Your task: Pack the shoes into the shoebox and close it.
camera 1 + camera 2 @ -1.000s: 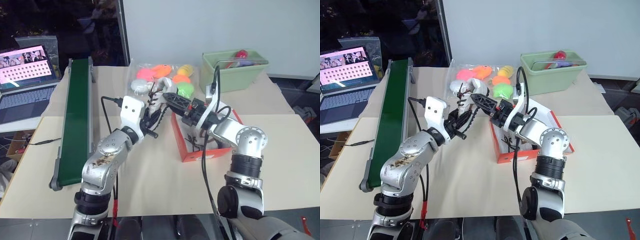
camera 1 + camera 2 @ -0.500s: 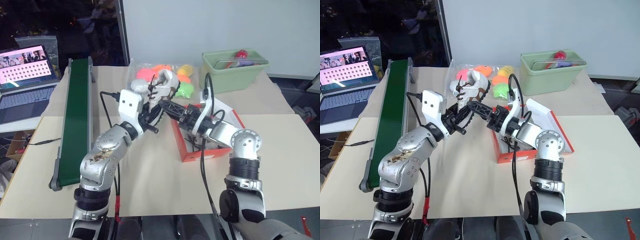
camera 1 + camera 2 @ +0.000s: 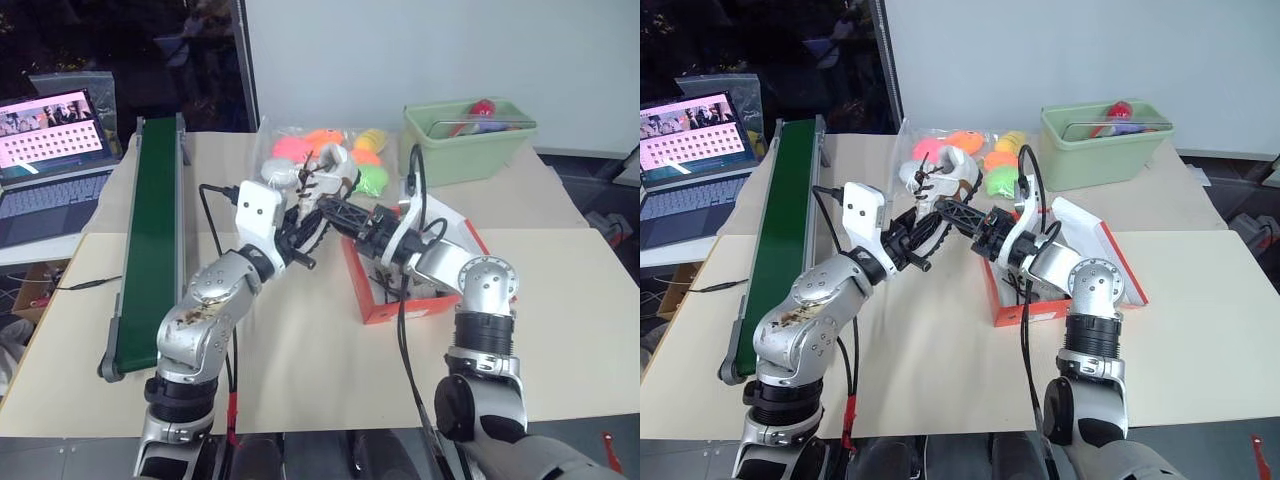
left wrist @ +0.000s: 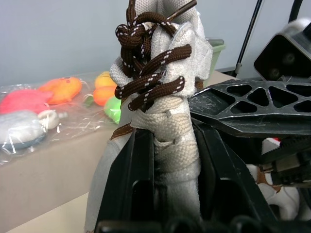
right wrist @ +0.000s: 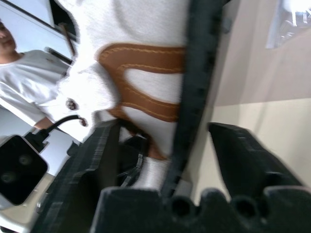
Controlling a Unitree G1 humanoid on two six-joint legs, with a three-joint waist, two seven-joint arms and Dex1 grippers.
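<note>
We are passing the sneaker (image 3: 325, 172), raised just beside the shoebox (image 3: 400, 290), from our left gripper (image 4: 170, 160), pinching it, to our half-closed right gripper (image 3: 340, 212), which needs a firm grip next.

I was working in a lab: paper-covered counter (image 3: 300, 370), green conveyor belt (image 3: 150, 240), open laptop (image 3: 50, 160), plain white partition wall (image 3: 420, 50).

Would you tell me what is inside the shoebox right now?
Inside the shoebox, dark laces and a bit of off-white shoe show on the white interior. The right gripper and its arm cover most of the rest.
</note>
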